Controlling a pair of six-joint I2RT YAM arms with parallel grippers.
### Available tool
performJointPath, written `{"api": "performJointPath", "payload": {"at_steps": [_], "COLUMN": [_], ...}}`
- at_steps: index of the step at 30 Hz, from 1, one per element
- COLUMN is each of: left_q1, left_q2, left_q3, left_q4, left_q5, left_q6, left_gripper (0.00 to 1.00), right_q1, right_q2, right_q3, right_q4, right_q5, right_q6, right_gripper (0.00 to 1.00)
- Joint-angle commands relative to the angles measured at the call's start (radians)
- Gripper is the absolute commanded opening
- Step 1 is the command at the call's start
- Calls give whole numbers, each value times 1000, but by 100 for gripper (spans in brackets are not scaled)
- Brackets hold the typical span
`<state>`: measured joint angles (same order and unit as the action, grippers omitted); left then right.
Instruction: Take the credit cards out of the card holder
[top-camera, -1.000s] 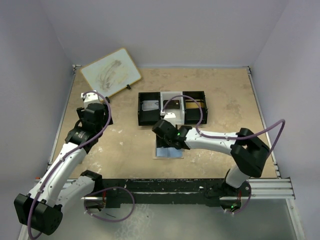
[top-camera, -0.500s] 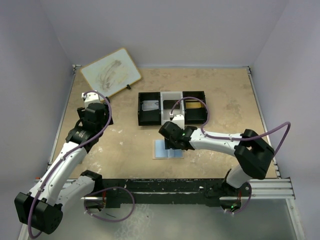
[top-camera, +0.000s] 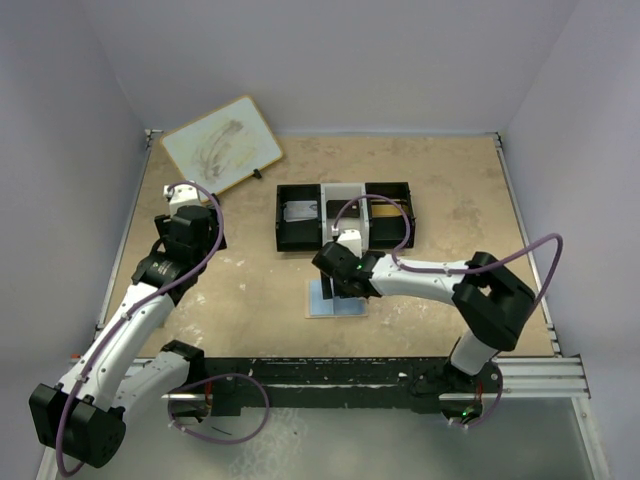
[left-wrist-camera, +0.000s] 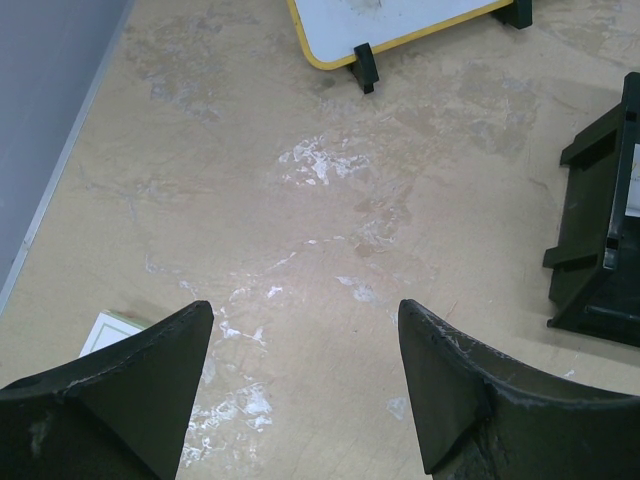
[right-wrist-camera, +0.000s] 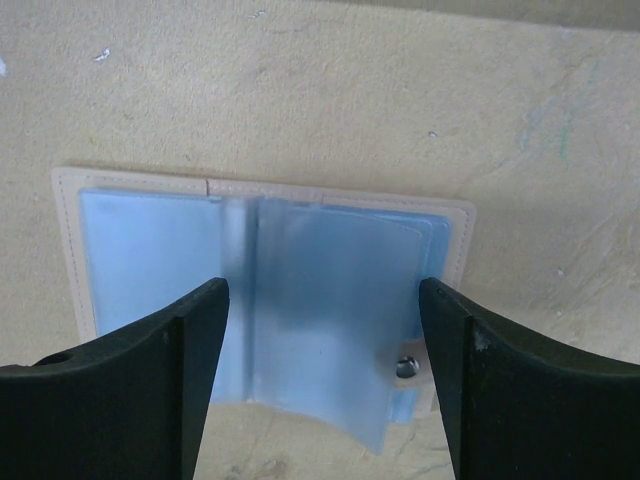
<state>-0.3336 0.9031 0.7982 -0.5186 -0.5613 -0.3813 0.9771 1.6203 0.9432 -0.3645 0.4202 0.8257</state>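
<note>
At six o'clock from the black-and-white plastic tray (top-camera: 281, 216), the pale-blue, tan-edged card holder (right-wrist-camera: 140, 250) lies open flat. The right gripper (right-wrist-camera: 322, 300) hovers above it, released, empty. The left gripper (left-wrist-camera: 305, 320), at nine o'clock, is released too.

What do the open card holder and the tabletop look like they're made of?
The card holder seems to have a tan leather or leather-look cover, going by its stitched border. Its inner pages look like glossy pale-blue soft plastic, with sheen and one curling edge. Its snap looks like metal. The table looks like matte beige, stone-patterned laminate, scuffed white in places.
</note>
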Motion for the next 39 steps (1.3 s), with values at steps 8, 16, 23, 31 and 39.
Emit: {"api": "performJointPath", "payload": {"at_steps": [8, 16, 23, 31, 39], "left_q1": [7, 8, 8, 7, 7], "left_q2": [0, -2, -5, -7, -7], "left_q3": [6, 6, 6, 4, 5], "left_q4": [13, 15, 14, 13, 13], "left_q5": [-6, 0, -1, 0, -2], "left_q6": [13, 13, 12, 12, 12], "left_gripper": [73, 73, 73, 73, 73], "right_q1": [-8, -11, -13, -14, -14], "right_q2": [103, 6, 16, 9, -3], "right_q3": [47, -14, 17, 50, 51], "right_q4": [-31, 7, -38, -53, -57], "right_q5": [25, -1, 32, 53, 71], "right_q6": [29, 4, 2, -6, -6], "right_gripper": [80, 77, 76, 79, 80]}}
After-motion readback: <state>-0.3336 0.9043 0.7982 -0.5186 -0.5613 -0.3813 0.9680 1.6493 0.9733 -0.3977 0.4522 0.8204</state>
